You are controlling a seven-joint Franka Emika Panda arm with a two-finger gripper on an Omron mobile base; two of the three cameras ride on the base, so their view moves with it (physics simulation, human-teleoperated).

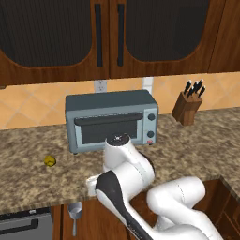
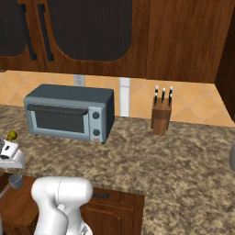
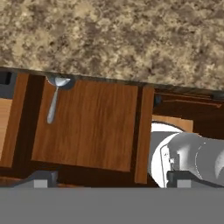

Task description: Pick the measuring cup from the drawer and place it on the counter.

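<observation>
Measuring cup (image 3: 56, 94) lies in the open drawer (image 3: 87, 127), bowl under the counter (image 3: 113, 39) edge

The light is soft and even, with no clear source. The counter (image 1: 197, 140) is bright, and the cabinets (image 1: 56, 37) above are dark. A weak shadow lies under the toaster oven (image 2: 69, 112). The drawer (image 3: 87, 127) has dark shade along its sides. All pictures are slightly blurred and coarse, without glare.

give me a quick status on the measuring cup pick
Gripper open, above the open drawer. Measuring cup in the drawer's corner, bowl under the counter edge. Nothing between them.
</observation>
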